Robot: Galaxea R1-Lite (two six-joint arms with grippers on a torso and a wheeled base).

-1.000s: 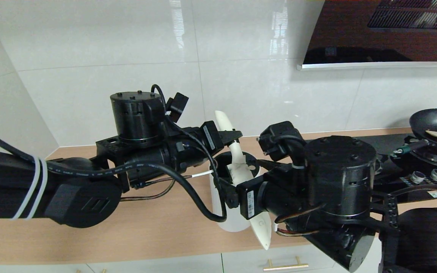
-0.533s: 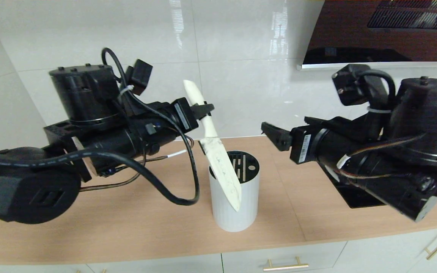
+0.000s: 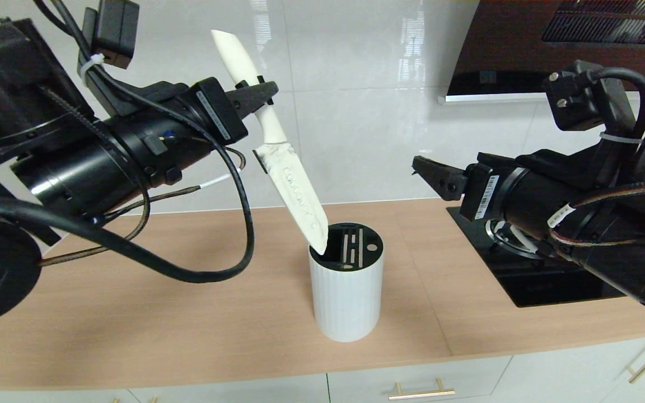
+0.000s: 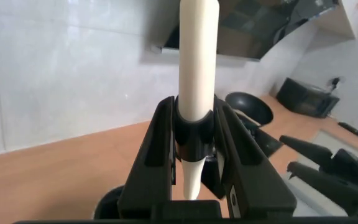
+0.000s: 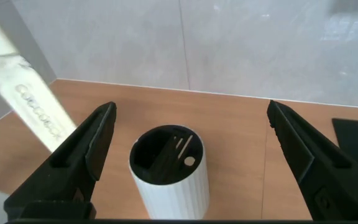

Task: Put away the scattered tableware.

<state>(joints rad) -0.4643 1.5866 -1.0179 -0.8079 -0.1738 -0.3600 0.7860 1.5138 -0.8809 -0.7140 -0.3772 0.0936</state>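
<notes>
**Knife raised, tip still clear of the holder's mouth**

Up goes the left arm, lifting the white knife (image 3: 294,190) until its tip is in the air, clear of the slotted holder (image 3: 347,296), with the blade slanting up and away from it. Left claw (image 3: 263,95) is clamped on the handle. Right claw (image 3: 429,173) has drawn back to the holder's other side, spread wide and empty. Holder stands upright on the desk (image 3: 188,313). To my eye the knife is not yet lined up or sheathed, so sliding it down a slot remains.
</notes>
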